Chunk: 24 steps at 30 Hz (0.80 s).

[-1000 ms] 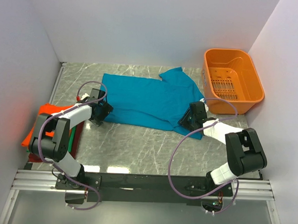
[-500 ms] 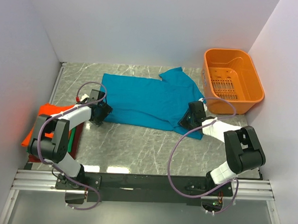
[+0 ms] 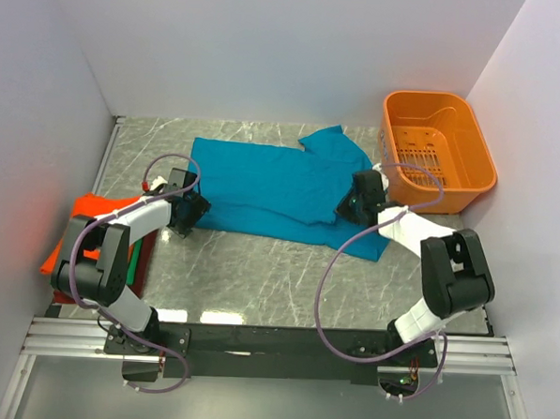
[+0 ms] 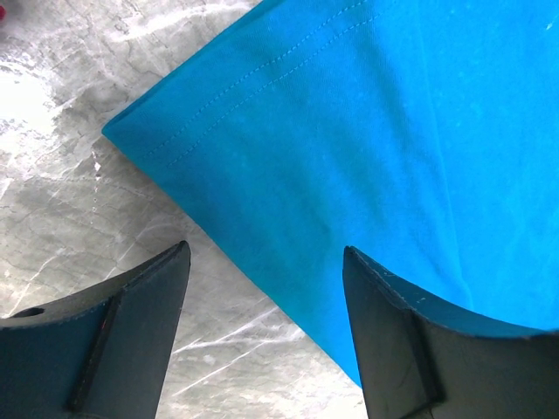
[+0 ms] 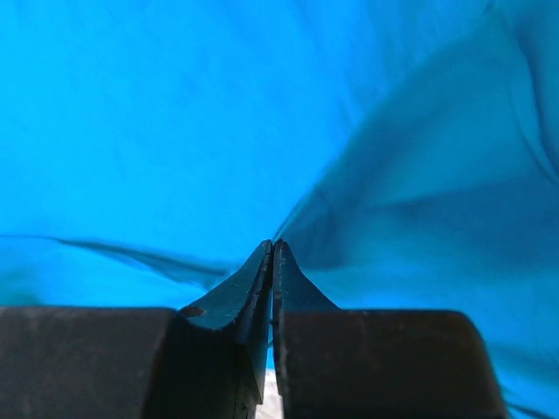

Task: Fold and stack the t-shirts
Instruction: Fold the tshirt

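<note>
The grey marble table (image 3: 258, 265) carries a spread teal-blue t-shirt (image 3: 262, 185), an orange basket (image 3: 445, 199) and, leftward, stacked folded t-shirts (image 3: 85, 209).

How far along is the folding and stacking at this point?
Done: a folded stack, orange on top, sits at the far left. In hand: the teal t-shirt lies spread out; the right gripper is shut on it, the left gripper open over its corner. Left: folding and stacking it.

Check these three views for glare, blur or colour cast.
Top external: evenly lit, sharp, an orange cast on the left wall. Left wrist: white glare on the marble table, teal t-shirt stitching crisp. Right wrist: cloth soft, oversaturated, filling the frame.
</note>
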Each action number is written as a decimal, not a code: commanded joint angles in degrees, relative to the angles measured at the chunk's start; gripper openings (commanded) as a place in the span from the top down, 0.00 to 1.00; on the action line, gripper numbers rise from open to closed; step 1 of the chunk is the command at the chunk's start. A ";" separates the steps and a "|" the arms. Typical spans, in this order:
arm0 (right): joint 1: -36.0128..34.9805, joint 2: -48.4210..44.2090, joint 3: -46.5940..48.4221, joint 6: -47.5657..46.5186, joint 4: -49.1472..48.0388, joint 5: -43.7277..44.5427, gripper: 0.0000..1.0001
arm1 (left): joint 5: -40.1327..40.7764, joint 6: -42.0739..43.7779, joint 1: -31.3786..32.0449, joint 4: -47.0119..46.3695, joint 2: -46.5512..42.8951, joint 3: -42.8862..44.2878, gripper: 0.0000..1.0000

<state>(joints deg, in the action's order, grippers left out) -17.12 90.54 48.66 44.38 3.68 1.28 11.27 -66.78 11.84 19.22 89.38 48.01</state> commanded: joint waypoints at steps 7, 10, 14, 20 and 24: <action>-0.19 7.01 10.30 -1.31 1.33 2.24 0.98 | 1.65 1.48 -0.41 2.57 -1.76 -0.99 0.24; -0.10 8.95 12.50 -1.49 1.85 2.50 0.99 | 1.65 1.48 -0.41 2.75 -1.76 -0.99 0.24; 0.34 10.09 13.82 -1.49 2.38 4.17 0.99 | 1.92 1.31 -0.58 3.10 -2.11 -0.99 0.24; 0.87 11.32 15.32 -1.58 2.91 6.19 0.98 | 1.83 1.30 -0.94 3.36 -2.11 -1.43 0.24; 0.87 11.68 16.64 -3.42 4.57 4.96 0.73 | 1.74 1.39 -1.81 3.54 -2.55 -1.43 0.24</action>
<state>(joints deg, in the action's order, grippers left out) -16.67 101.86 62.39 42.81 7.49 4.99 11.86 -66.63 10.90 20.93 88.40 47.46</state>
